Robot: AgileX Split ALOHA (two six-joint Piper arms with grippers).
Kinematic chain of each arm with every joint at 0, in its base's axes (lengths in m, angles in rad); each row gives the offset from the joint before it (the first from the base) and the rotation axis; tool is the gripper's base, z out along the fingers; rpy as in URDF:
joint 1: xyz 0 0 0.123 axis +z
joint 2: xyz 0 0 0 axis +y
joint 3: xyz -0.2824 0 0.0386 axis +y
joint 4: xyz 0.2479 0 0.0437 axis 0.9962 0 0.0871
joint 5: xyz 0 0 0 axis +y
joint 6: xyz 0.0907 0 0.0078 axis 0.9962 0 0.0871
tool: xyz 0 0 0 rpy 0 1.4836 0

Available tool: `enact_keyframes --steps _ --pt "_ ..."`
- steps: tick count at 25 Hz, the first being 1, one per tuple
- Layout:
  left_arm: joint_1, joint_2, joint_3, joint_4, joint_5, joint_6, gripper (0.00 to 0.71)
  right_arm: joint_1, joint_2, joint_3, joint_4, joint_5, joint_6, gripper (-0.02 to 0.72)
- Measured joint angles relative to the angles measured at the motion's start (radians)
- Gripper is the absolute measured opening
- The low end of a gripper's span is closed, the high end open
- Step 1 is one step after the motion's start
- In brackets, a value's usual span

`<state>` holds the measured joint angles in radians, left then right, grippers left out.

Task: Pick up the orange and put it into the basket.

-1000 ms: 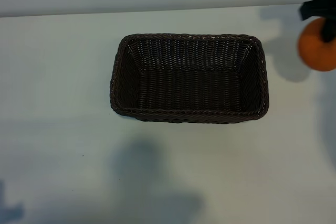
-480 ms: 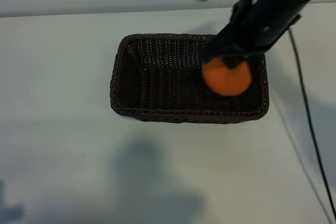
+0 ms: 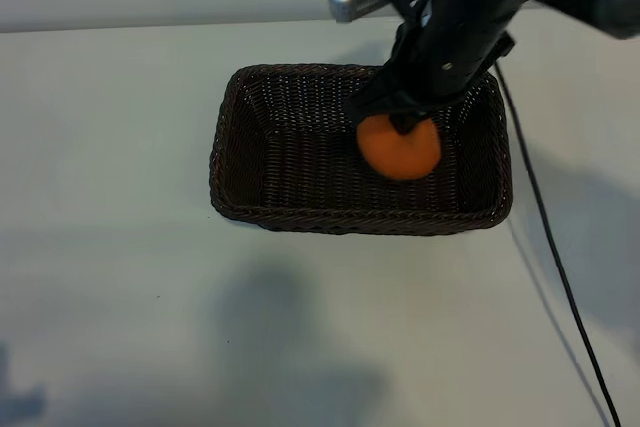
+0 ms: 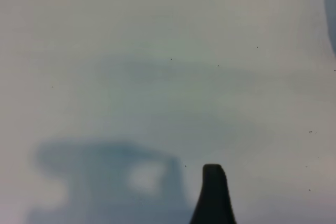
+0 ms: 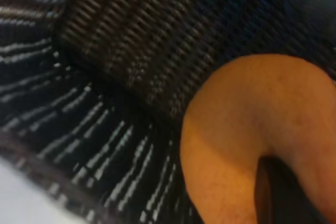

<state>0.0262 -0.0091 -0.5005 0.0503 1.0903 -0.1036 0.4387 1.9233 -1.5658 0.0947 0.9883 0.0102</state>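
Wicker, fruit skin, bare tabletop
The dark brown woven wicker basket point(image 3: 250, 147) looked ribbed; the round orange fruit point(image 3: 399, 148) matt; the pale table point(image 3: 120, 277) smooth

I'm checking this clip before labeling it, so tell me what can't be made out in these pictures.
- Exterior view: the right gripper fingertips are hidden behind the orange and the arm's own body; whether the orange touches the floor of the basket cannot be told.
- Right wrist view: the orange is cut off by the frame edge.
- Left wrist view: only one fingertip of the left gripper over the bare table shows.
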Motion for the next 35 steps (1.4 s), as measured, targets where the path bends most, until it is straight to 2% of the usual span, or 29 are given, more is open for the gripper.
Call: enact_keyframes --steps 6,13,16,19,22,24,26,29,35 --pt "0.000 0.000 0.000 0.000 0.000 0.000 0.563 0.000 0.127 0.000 -0.013 -0.002 -0.001 0.084" --pt "0.000 0.000 0.000 0.000 0.000 0.000 0.563 0.000 0.139 0.000 -0.017 -0.011 -0.001 0.084" --pt "0.000 0.000 0.000 0.000 0.000 0.000 0.563 0.000 0.139 0.000 -0.017 -0.011 -0.001 0.112" --pt "0.000 0.000 0.000 0.000 0.000 0.000 0.563 0.000 0.139 -0.007 -0.018 0.002 -0.001 0.232" --pt "0.000 0.000 0.000 0.000 0.000 0.000 0.563 0.000 0.139 -0.040 -0.018 0.042 -0.001 0.464" --pt "0.000 0.000 0.000 0.000 0.000 0.000 0.563 0.000 0.139 -0.074 -0.018 0.073 -0.001 0.587" --pt "0.000 0.000 0.000 0.000 0.000 0.000 0.563 0.000 0.139 -0.108 -0.018 0.110 -0.001 0.652" --pt "0.000 0.000 0.000 0.000 0.000 0.000 0.563 0.000 0.138 -0.165 -0.018 0.162 -0.001 0.661" --pt "0.000 0.000 0.000 0.000 0.000 0.000 0.563 0.000 0.138 -0.277 -0.024 0.228 -0.001 0.562"
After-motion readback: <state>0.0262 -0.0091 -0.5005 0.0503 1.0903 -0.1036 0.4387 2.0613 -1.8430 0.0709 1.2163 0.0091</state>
